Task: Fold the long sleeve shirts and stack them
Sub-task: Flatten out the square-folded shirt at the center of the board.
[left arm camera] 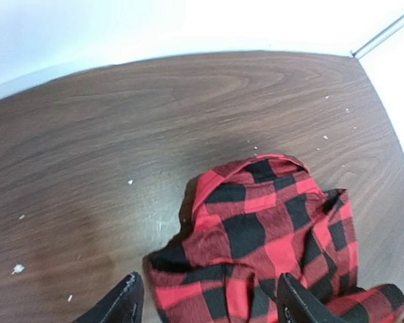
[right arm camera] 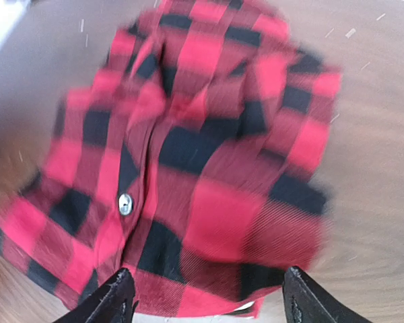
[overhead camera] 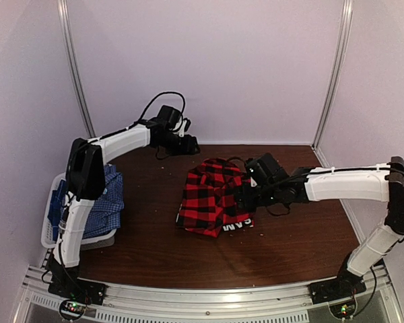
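The red-and-black plaid shirt [overhead camera: 214, 196] lay in a rumpled, loosely folded heap near the middle of the dark wooden counter [overhead camera: 155, 249], a little toward the right edge. The blue check shirt [overhead camera: 109, 198] sat bunched in a pale basket [overhead camera: 48, 225] at the left edge, well apart from the plaid one.

We saw the left hand [overhead camera: 187, 144] raised near the far edge of the counter, off the far left corner of the plaid heap and clear of the cloth. From its wrist camera the two dark fingers [left arm camera: 124, 304] stood wide apart with nothing between them, and the shirt's upturned collar end showed beneath on the bare wood.

The right hand [overhead camera: 250, 187] hung over the right side of the plaid shirt, its arm reaching in from the right edge of the counter. Its fingers [right arm camera: 114, 296] were also spread wide, one to each side of the heap's nearer hem. We could see no cloth pinched between them. That view was blurred, though one pale button [right arm camera: 125, 203] stood out along the shirt's front placket.

White specks [left arm camera: 17, 269] dotted the wood around the garment. A dark strip with white lettering [overhead camera: 243, 223] peeked from under the shirt's near right corner.
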`<state>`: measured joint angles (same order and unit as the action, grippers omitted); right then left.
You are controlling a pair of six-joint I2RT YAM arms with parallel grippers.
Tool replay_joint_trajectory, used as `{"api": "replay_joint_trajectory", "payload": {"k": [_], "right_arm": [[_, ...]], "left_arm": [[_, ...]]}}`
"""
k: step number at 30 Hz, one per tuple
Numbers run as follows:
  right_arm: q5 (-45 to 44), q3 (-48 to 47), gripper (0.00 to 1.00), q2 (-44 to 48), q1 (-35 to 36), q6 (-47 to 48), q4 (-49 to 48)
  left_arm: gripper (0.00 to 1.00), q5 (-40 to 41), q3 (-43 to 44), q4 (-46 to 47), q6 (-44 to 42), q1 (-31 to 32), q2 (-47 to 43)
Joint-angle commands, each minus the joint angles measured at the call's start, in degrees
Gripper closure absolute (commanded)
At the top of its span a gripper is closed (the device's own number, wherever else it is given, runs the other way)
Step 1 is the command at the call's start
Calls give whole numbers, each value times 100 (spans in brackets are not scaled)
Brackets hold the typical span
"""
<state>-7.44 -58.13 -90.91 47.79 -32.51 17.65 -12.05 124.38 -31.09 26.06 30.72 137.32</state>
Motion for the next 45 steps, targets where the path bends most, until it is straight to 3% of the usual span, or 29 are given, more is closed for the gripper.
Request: {"api": "replay_joint_trajectory", "payload": {"k": [1,6,13,17,26,30,32,37,41,45], "right_arm": [[64,-40,23,343,-580,186,-191],[703,-76,24,129,-1092,465,-535],[1166,54,25,-34,-1123,677,-766],[1165,4,25,-256,-1141,732,-907],[1240,-21,44,-445,-1149,580,-817],[1266,-7,55,-405,-1153,562,-769],[1267,3,60,-345,-1149,568,-740],[1349,61,88,-146,-1119,579,-648],[1320,120,98,135,-1052,605,-479],[1310,221,99,524,-935,598,-196]], "left_arm": [[31,-54,-948,327,8,-58,-874],[34,-229,-2438,717,311,19,-1625],[35,-575,-4050,1253,586,306,-2348],[34,-641,-4189,1393,680,364,-2224],[43,-660,-4165,1290,794,593,-2024],[56,-718,-4163,1326,795,672,-1955],[67,-729,-4114,1325,791,716,-1952],[99,-765,-4019,1139,763,847,-2127],[100,-713,-4077,939,729,941,-2466],[100,-805,-4315,804,745,981,-2915]]}}
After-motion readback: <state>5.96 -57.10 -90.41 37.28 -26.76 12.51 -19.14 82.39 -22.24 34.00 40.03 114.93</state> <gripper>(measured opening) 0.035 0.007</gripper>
